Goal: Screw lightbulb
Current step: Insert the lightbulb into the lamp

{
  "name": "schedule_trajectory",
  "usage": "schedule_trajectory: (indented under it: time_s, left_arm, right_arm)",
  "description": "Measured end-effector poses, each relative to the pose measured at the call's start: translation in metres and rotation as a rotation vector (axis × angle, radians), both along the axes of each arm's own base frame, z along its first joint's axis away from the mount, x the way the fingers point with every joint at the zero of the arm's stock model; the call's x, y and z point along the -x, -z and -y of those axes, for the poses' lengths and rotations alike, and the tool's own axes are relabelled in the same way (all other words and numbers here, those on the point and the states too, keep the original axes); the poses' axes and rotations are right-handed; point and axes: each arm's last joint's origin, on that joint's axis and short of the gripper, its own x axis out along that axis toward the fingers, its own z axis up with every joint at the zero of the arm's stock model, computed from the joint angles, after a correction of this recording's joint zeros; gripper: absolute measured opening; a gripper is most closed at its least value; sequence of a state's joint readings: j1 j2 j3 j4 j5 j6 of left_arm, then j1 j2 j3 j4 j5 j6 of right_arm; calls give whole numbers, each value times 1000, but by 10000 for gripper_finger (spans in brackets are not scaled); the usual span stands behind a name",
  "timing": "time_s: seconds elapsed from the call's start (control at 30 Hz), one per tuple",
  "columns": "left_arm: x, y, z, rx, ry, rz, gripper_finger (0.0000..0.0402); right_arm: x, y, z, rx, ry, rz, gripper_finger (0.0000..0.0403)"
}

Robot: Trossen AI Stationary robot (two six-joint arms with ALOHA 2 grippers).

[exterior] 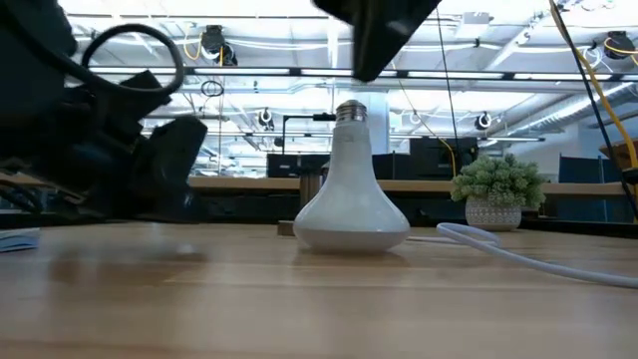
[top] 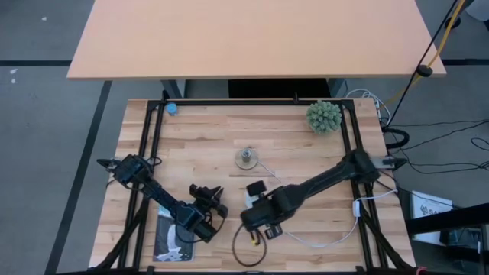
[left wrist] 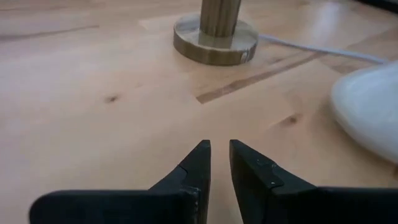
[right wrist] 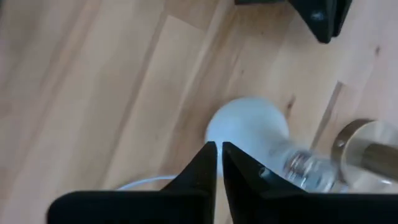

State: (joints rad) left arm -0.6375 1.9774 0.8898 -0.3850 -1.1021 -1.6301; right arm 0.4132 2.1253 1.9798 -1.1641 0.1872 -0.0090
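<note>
The white lightbulb (exterior: 351, 204) stands on its round globe on the table, silvery screw base (exterior: 351, 111) pointing up; it also shows in the high view (top: 254, 187), the right wrist view (right wrist: 247, 126) and the left wrist view (left wrist: 370, 112). The round socket (top: 246, 158) stands just beyond it toward the far edge and also shows in the left wrist view (left wrist: 216, 37). My right gripper (right wrist: 219, 155) is shut, points down and hovers just above the bulb (exterior: 374, 45), clear of it. My left gripper (left wrist: 219, 155) is slightly open and low over the table, left of the bulb (top: 215, 198).
The socket's white cord (top: 336, 237) runs toward the table's right and loops along the near edge. A small potted plant (top: 324, 116) stands at the far right. A flat packaging card (top: 172, 237) lies near the front left edge, under the left arm.
</note>
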Motion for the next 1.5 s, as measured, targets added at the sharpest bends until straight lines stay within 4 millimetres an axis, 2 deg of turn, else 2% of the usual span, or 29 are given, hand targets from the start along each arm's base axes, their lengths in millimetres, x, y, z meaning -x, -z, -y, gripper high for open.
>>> schedule_trajectory:
  time_s: [0.13, 0.27, 0.4, 0.53, 0.67, 1.0, 1.27, 1.5]
  left_arm:
    - [-3, 0, -1, 10, 6, -13, 64]
    - [-4, 0, 0, 12, 18, -19, 64]
    - [-3, 1, 1, 16, 28, -32, 64]
    - [-2, 1, 2, 20, 37, -45, 64]
    - [-2, 1, 2, 21, 36, -45, 64]
    - [0, 1, 6, 28, 51, -48, 64]
    - [1, 1, 7, 34, 56, -49, 64]
    - [1, 2, 8, 44, 59, -58, 64]
  right_arm:
    - [-21, 12, -5, 71, -87, -122, 65]
    - [-34, 28, -10, 161, -186, -212, 120]
    - [-34, 44, -11, 333, -311, -257, 174]
    - [-33, 44, -11, 401, -397, -273, 202]
    - [-34, 44, -3, 416, -396, -299, 199]
    - [-44, 43, 41, 385, -269, -365, 157]
    - [-49, 44, 60, 315, -219, -384, 112]
    - [-50, 44, 66, 309, -159, -374, 105]
